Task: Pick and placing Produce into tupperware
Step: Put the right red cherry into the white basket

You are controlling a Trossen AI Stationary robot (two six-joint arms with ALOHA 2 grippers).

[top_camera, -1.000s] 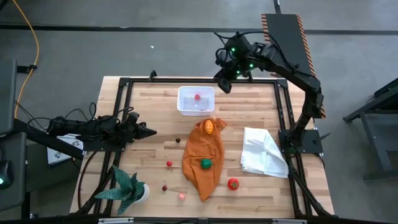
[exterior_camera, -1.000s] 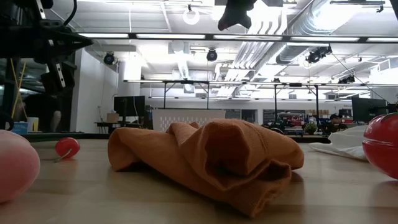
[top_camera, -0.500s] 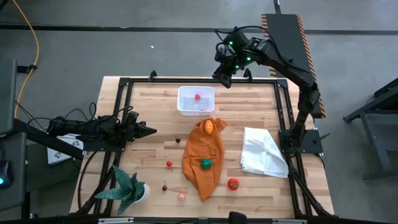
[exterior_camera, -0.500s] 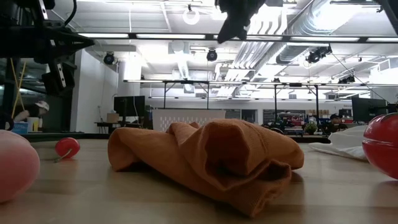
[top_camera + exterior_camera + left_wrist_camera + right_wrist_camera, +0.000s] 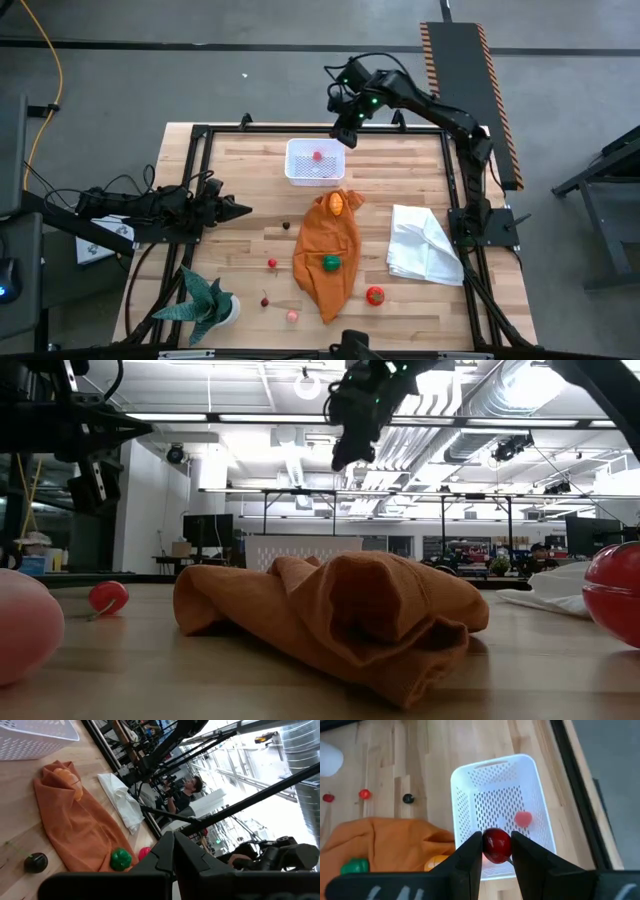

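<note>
Worktop (image 5: 250,180) of pale wood carries orange cloth (image 5: 328,250) at centre with orange piece (image 5: 338,203) and green piece (image 5: 330,263) on it, white cloth (image 5: 424,243) to its right, potted plant (image 5: 205,300) at near left corner. Tupperware (image 5: 315,161) sits at far edge, one red piece (image 5: 318,155) inside. Right tool (image 5: 496,851) hangs above tub's far right corner, pinching dark red cherry (image 5: 496,845). Left tool (image 5: 236,210) waits well above left side, fingers pressed together. Loose produce: red tomato (image 5: 375,295), pink piece (image 5: 292,316), small red ones (image 5: 272,264) near front.
</note>
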